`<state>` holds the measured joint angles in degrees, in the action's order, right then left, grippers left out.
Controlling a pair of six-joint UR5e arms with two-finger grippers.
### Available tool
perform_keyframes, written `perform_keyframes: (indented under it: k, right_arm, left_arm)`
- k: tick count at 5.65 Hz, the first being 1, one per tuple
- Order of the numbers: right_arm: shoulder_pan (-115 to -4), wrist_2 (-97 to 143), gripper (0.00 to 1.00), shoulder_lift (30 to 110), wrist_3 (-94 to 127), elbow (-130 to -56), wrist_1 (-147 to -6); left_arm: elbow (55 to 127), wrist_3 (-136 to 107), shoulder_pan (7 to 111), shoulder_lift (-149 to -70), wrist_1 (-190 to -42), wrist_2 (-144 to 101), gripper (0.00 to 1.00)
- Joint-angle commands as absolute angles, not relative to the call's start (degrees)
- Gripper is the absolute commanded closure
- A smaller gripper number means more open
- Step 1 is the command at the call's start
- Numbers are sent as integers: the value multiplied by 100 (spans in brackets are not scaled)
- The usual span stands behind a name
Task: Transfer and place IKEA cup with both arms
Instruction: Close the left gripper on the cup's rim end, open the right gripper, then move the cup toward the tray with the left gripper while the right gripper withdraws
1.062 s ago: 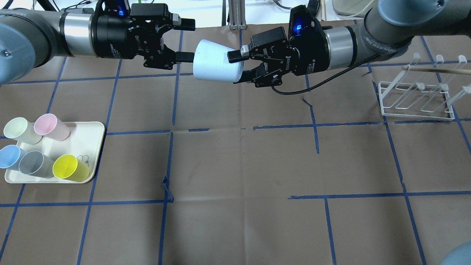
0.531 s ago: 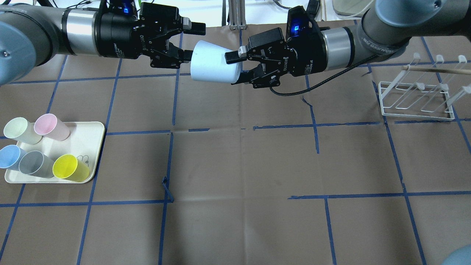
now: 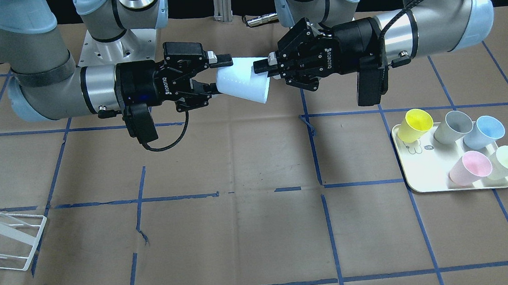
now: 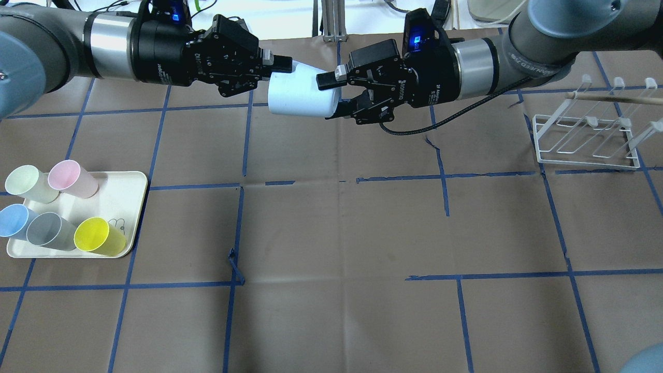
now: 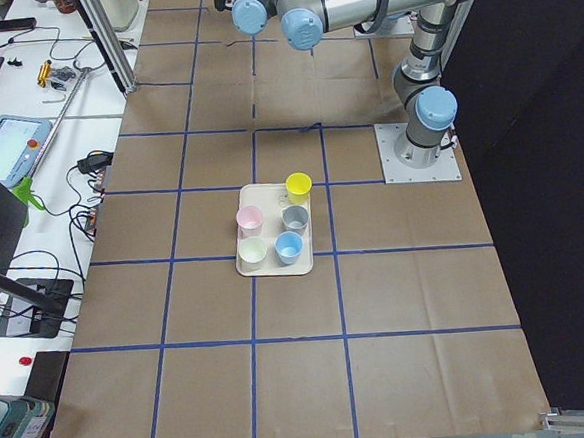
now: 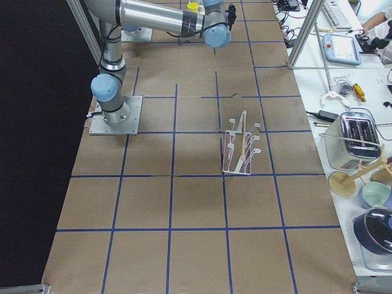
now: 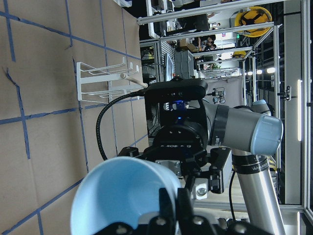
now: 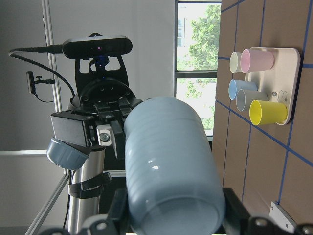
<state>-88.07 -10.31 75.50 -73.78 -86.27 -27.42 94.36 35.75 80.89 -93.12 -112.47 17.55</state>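
The pale-blue IKEA cup (image 4: 300, 93) hangs on its side in the air between both grippers, over the far middle of the table. It also shows in the front view (image 3: 242, 84). My right gripper (image 4: 329, 97) is shut on its base end; the closed bottom fills the right wrist view (image 8: 166, 161). My left gripper (image 4: 282, 63) is shut on the far rim of the cup's open mouth. In the left wrist view its fingers (image 7: 168, 208) pinch the rim of the cup (image 7: 122, 196), whose mouth faces that camera.
A cream tray (image 4: 129, 181) at the near left holds a second blue cup (image 4: 13, 220), a grey cup (image 4: 49, 230), a yellow cup (image 4: 98, 235), a pink cup (image 4: 72, 178) and a pale-green cup (image 4: 28, 184). A white wire rack (image 4: 585, 140) stands at the far right.
My left gripper moved right toward the cup and closed its wide-open fingers onto the cup's rim. The right gripper and the cup shifted slightly left.
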Motion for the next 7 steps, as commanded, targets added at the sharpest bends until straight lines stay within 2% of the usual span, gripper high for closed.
perform_keyframes:
  k: [1,4,6,7]
  right_arm:
    - [-8798,-1054,0,7585,-6886,-8544,-2794]
    - [-8632,-1194,0,7611,-6707,-8499,-3048]
    - [-8543,-2883,0,7690,-5030,-8114,-4700]
    - [-8569,-3910,0,7908,-3357,-8069,-6251]
  left_arm:
    - [9439,3568,8068,-9316,-11250,1828,99]
    - [9422,3454,7999,-9290,-11259,1811,97]
    - [9229,3349,7656,-9186,-11277,2934,97]
    - [9229,3209,7664,-9019,-11137,3727,99]
